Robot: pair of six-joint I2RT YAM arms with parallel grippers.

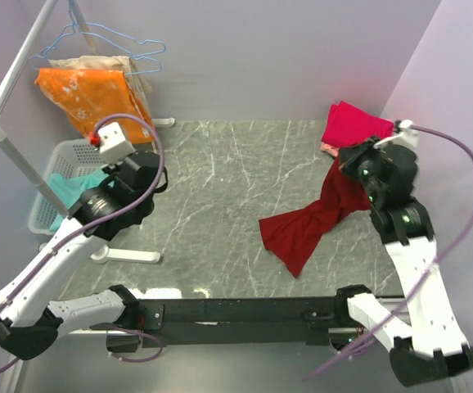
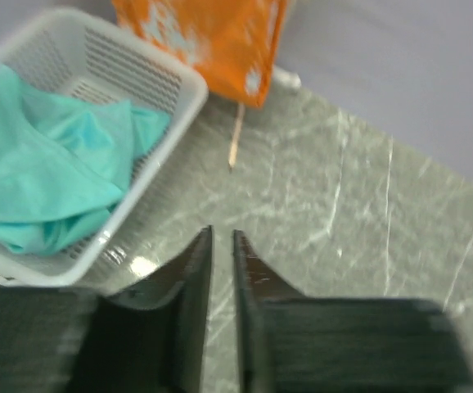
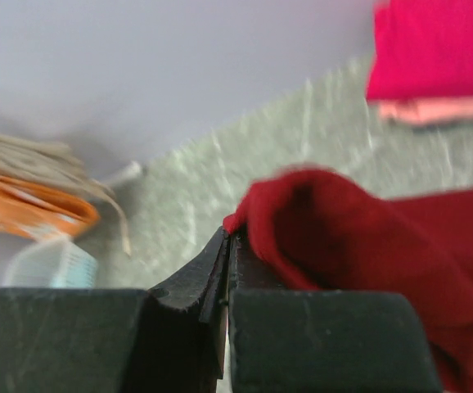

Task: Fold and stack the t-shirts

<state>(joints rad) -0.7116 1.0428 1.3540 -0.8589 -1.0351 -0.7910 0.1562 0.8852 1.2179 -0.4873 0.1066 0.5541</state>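
My right gripper (image 3: pixel 230 231) is shut on an edge of the dark red t-shirt (image 3: pixel 367 246). In the top view this gripper (image 1: pixel 349 160) hangs at the right side of the table, and the t-shirt (image 1: pixel 302 229) trails from it down onto the marble toward the middle. A folded bright pink t-shirt (image 1: pixel 355 123) lies on a peach one (image 1: pixel 328 149) at the back right. My left gripper (image 2: pixel 222 233) hovers over bare table beside the basket, its jaws a narrow gap apart with nothing between them. A teal t-shirt (image 2: pixel 48 172) lies crumpled in the basket.
The white mesh basket (image 2: pixel 156 184) stands at the table's left edge. Behind it, an orange patterned cloth (image 1: pixel 89 94) hangs from hangers on a white rack (image 1: pixel 11 151), whose foot (image 1: pixel 134 255) rests on the table. Lilac walls close the back and right.
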